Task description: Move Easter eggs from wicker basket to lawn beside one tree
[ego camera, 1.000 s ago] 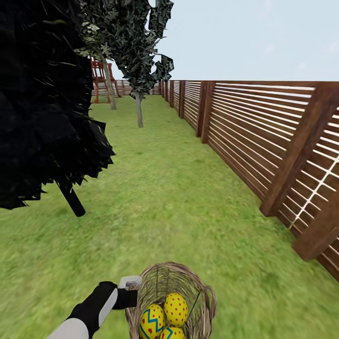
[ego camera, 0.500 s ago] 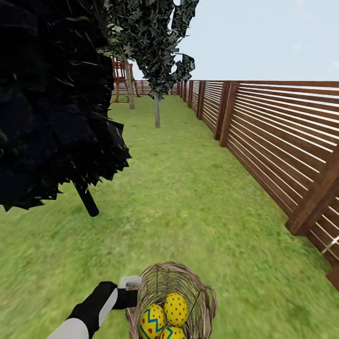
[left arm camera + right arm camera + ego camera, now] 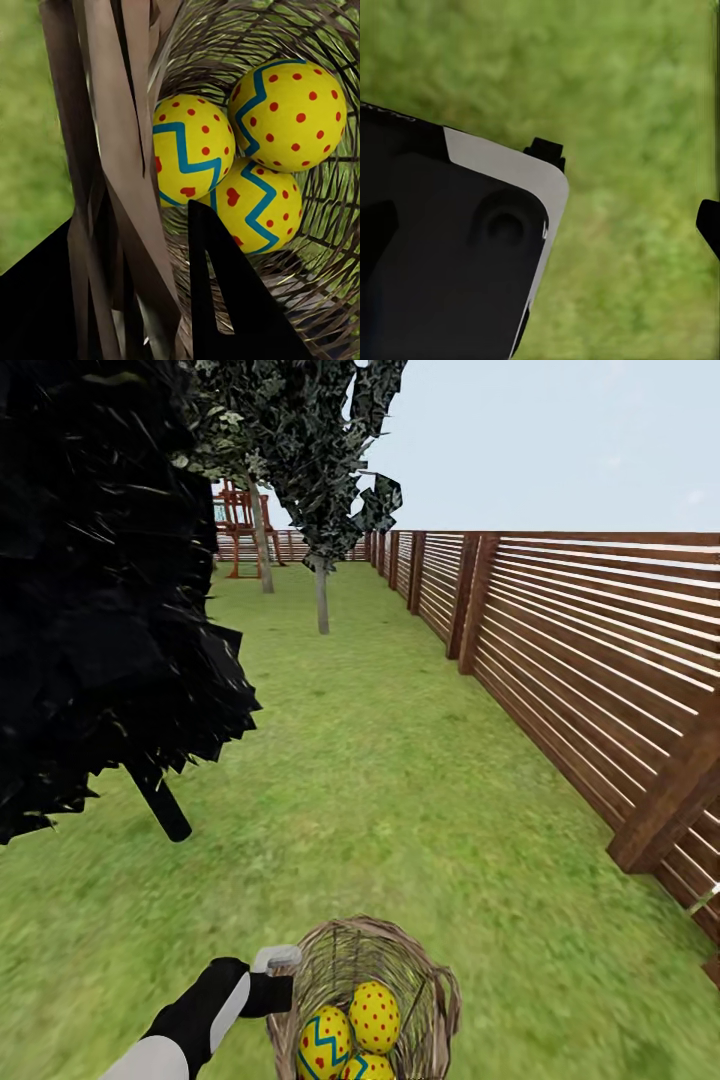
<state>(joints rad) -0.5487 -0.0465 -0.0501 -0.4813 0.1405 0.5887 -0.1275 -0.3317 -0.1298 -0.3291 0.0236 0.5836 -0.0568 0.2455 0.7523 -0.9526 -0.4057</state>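
Left gripper point(image 3: 285, 972) clenched on wicker basket point(image 3: 435, 980) rim, basket carried above lawn point(image 3: 400, 780). Three Easter eggs point(image 3: 247, 154) inside (touching one another). Slim tree point(image 3: 321, 595) ahead near fence point(image 3: 590, 650). Right gripper state: open.

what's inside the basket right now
Three eggs lie bunched together in the basket, all touching. The left claw grips the basket's rim. The basket floor under the eggs is covered.

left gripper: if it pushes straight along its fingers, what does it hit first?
The left gripper straddles the wicker basket wall, so likely more weave first; just past it sit the Easter eggs, depth unclear.
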